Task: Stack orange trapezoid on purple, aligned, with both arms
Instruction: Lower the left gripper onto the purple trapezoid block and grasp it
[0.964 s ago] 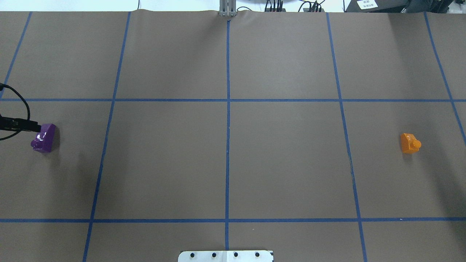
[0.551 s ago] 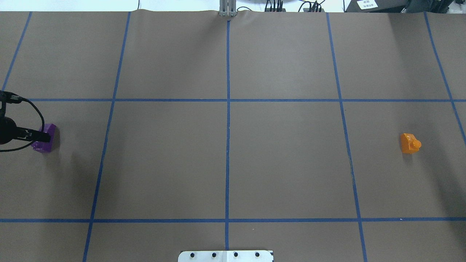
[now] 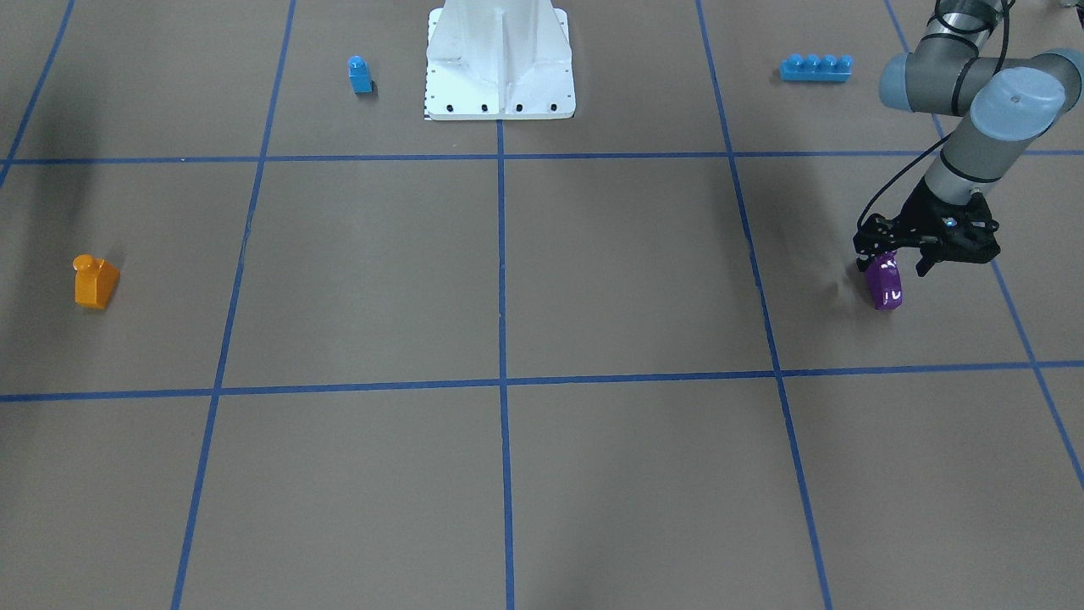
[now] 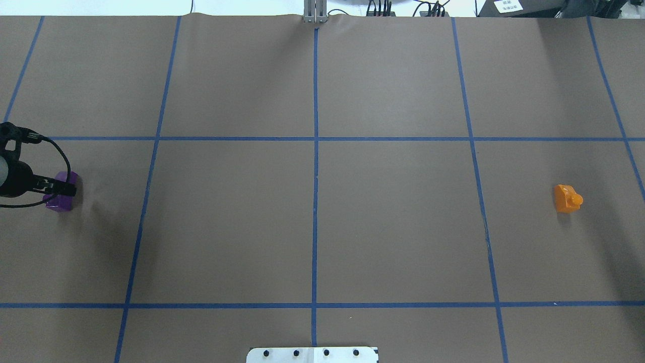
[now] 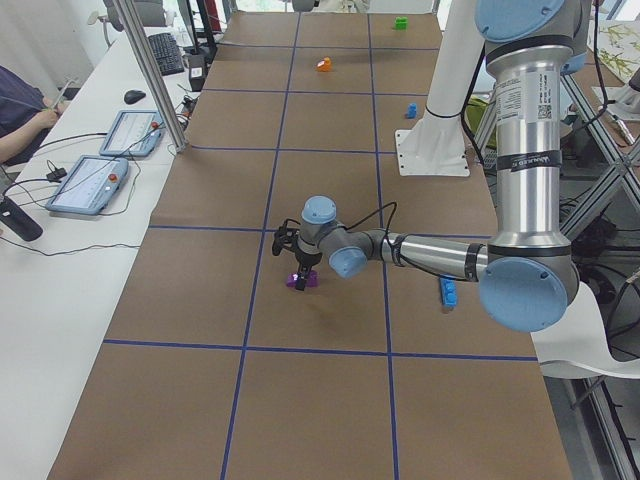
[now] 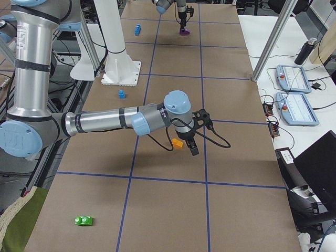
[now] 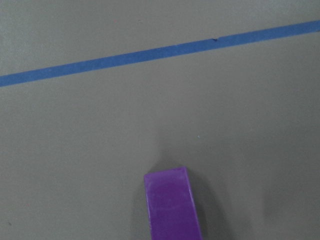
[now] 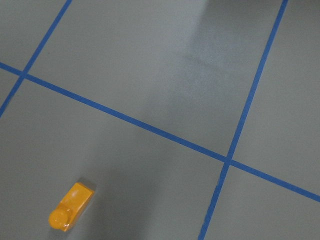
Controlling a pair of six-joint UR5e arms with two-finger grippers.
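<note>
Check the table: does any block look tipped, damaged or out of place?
Nothing stands out. The orange trapezoid stands upright, stud on top. The purple block is directly under the left claw; whether it sits flat is hard to tell. A small blue block and a long blue brick sit near the white base.

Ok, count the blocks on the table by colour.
Orange: 1, glossy orange sloped plastic block
Purple: 1, glossy purple sloped plastic block
Blue: 2, small blue one-stud block, long blue four-stud brick
Green: 1, small green plastic block
Total: 5
</note>
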